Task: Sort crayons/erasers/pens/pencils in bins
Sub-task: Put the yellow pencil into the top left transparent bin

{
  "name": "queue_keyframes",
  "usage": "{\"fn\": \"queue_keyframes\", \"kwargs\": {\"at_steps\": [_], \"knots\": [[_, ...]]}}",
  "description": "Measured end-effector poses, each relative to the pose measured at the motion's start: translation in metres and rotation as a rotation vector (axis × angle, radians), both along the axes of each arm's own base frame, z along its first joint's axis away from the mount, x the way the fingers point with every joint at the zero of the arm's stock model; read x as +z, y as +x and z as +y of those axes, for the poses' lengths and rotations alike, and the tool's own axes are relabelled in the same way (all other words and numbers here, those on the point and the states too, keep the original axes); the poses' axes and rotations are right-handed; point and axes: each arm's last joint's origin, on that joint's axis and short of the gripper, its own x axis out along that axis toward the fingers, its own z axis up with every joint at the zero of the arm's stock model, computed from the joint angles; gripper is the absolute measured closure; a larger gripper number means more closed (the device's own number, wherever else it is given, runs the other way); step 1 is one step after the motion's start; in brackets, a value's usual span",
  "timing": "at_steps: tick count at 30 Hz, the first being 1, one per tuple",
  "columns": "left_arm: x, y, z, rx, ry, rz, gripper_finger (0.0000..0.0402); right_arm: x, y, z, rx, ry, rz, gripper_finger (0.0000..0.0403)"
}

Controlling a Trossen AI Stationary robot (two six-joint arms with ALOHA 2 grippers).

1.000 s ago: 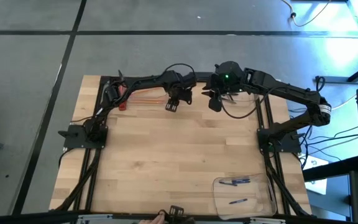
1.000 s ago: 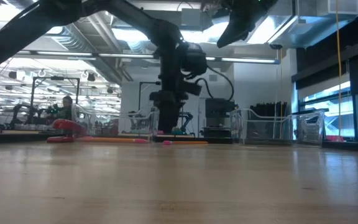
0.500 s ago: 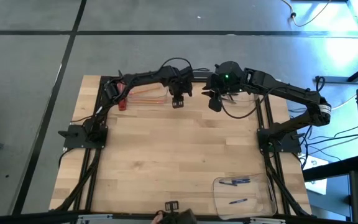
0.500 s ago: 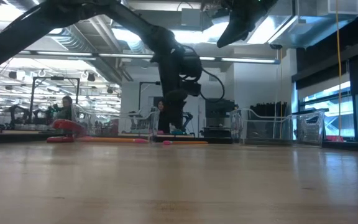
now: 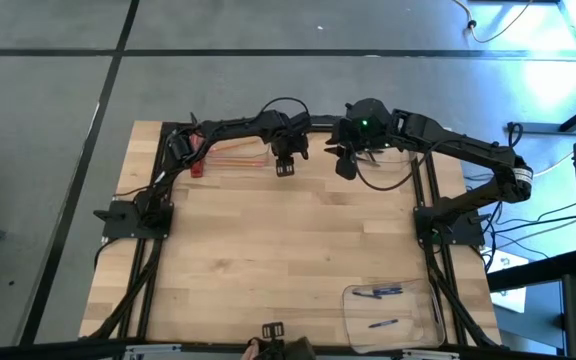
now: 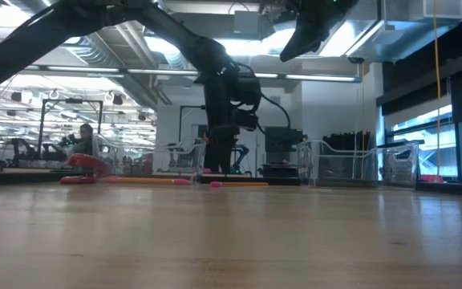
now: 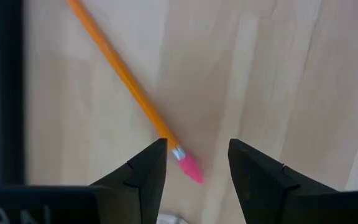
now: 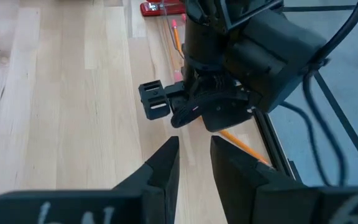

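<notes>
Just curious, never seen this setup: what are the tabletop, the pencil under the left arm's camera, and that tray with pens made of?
Tabletop: looks like pale wood planks, visible grain and seams, matte. Pencil: probably painted wood, glossy orange, with a metal band and pink rubber eraser. Tray: seemingly clear plastic; the wood shows through it.

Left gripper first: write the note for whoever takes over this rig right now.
Left gripper: open, empty, poised over the pink eraser end of a thin orange pencil lying on the wooden table at its far edge. No grasp yet.
Right gripper: open, empty, waiting beside the left arm near the far edge.
Done: three slim dark pens lie in the clear plastic bin at the near right corner.
Left: the orange pencils by the left arm are not yet binned. A red stapler lies beside them. Other bins are not clearly in view.
</notes>
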Motion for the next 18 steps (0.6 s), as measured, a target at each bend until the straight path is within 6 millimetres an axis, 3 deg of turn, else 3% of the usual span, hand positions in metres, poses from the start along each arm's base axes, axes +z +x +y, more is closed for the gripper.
{"fn": "queue_keyframes", "kwargs": {"at_steps": [11,18], "knots": [[-0.023,0.001,0.002,0.015,-0.027,0.058,0.0237,0.000,0.000,0.000,0.000,0.000,0.000,0.0308],[-0.024,-0.004,0.010,0.053,-0.035,0.064,0.0237,0.000,0.000,0.000,0.000,0.000,0.000,0.0308]]}}
